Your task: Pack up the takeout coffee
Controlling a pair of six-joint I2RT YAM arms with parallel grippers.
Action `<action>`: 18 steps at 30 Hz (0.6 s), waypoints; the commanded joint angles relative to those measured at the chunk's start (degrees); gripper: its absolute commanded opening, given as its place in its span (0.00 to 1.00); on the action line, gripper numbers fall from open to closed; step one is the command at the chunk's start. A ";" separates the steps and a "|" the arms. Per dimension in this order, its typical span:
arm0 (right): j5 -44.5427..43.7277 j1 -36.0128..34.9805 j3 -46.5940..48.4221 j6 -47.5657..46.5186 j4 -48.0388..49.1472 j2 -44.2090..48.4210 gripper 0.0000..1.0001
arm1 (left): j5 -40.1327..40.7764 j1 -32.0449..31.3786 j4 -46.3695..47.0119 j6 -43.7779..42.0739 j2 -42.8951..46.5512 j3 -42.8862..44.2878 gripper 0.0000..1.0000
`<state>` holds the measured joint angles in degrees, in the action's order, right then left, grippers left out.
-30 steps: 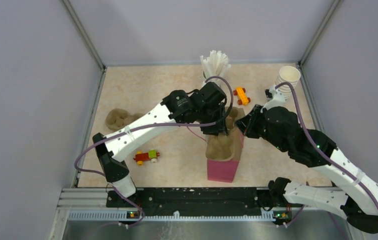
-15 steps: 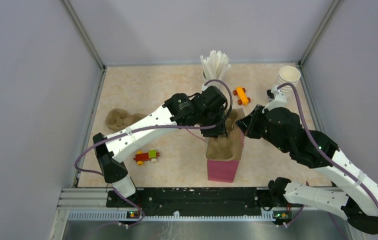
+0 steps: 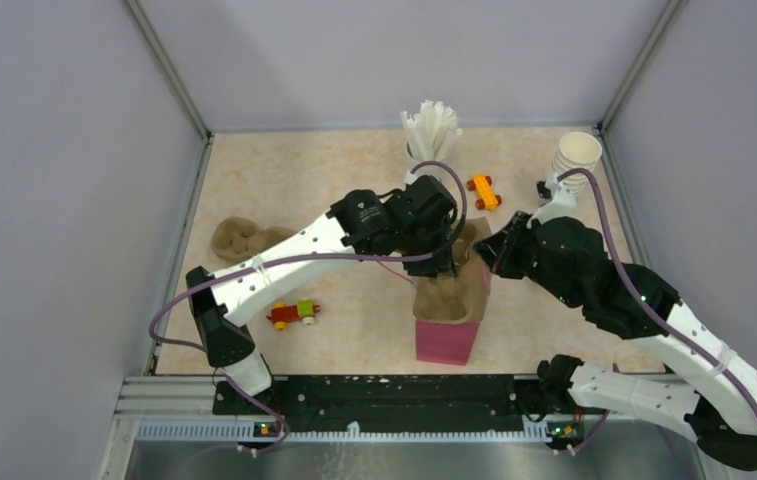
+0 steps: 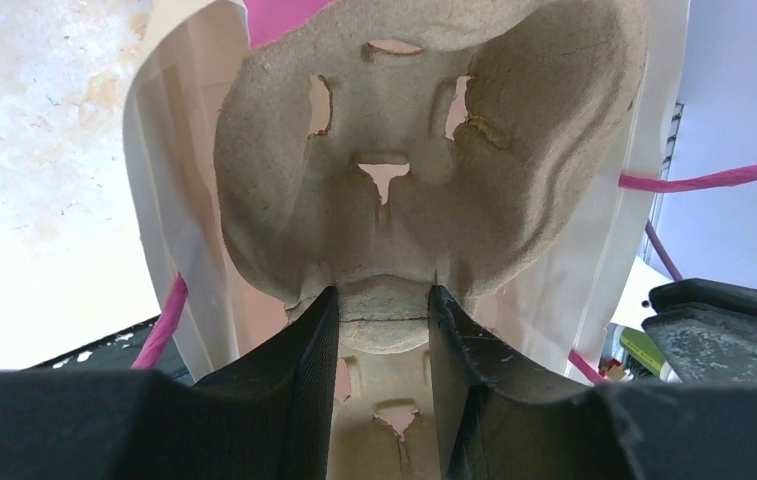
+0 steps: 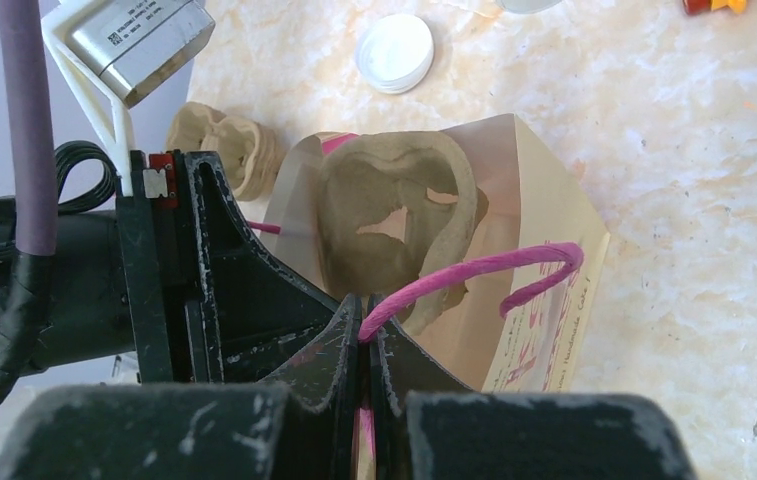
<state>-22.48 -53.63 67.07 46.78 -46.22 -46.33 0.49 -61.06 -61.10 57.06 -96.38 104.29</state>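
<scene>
A stack of white paper cups (image 3: 579, 150) stands at the far right corner, away from both grippers. A flat white lid (image 5: 395, 52) lies on the table beyond the bag in the right wrist view. My left gripper (image 3: 444, 262) (image 4: 382, 300) is shut on the middle ridge of the brown moulded cup tray (image 4: 424, 150) (image 3: 444, 295), which sits in the mouth of the pink paper bag (image 3: 446, 340). My right gripper (image 3: 486, 255) (image 5: 364, 310) is shut on the bag's pink cord handle (image 5: 474, 270), beside the bag's right edge.
A holder of white sticks (image 3: 431, 130) stands at the far middle. An orange toy car (image 3: 484, 190) lies near it. A red and green toy car (image 3: 292, 314) lies near left. A stack of brown trays (image 3: 239, 238) sits at the left.
My left gripper has barely moved, with the tray still in the bag's mouth. The right gripper has barely moved, still on the handle.
</scene>
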 commanded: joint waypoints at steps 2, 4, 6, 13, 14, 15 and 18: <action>-1.70 -0.66 -0.40 1.45 -1.35 2.49 0.12 | 1.17 -0.66 -1.75 -0.72 -0.84 0.17 0.14; -3.95 -0.61 -0.08 3.01 -3.92 3.37 0.30 | 1.26 -0.68 -1.86 -1.12 -1.02 0.51 0.14; -5.29 -0.61 0.33 3.53 -5.77 4.25 0.32 | 1.27 -0.65 -1.89 -1.68 -1.11 0.52 0.14; -5.08 -0.66 -1.71 4.72 -6.07 7.56 0.20 | 2.50 -0.73 -1.95 -3.30 -1.12 0.27 0.14; -4.74 -0.65 -2.11 4.68 -5.85 7.69 0.14 | 2.72 -0.73 -2.01 -3.35 -1.16 0.36 0.14; -4.28 -0.61 -2.38 4.67 -5.45 7.66 0.08 | 2.90 -0.73 -2.15 -3.42 -1.18 0.64 0.14; -2.92 -0.63 -2.65 4.12 -4.06 7.04 0.00 | 3.46 -0.74 -2.34 -3.93 -1.24 0.88 0.14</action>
<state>-26.20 -53.63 65.10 51.16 -51.86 -38.41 1.37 -61.39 -61.12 55.37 -96.40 104.36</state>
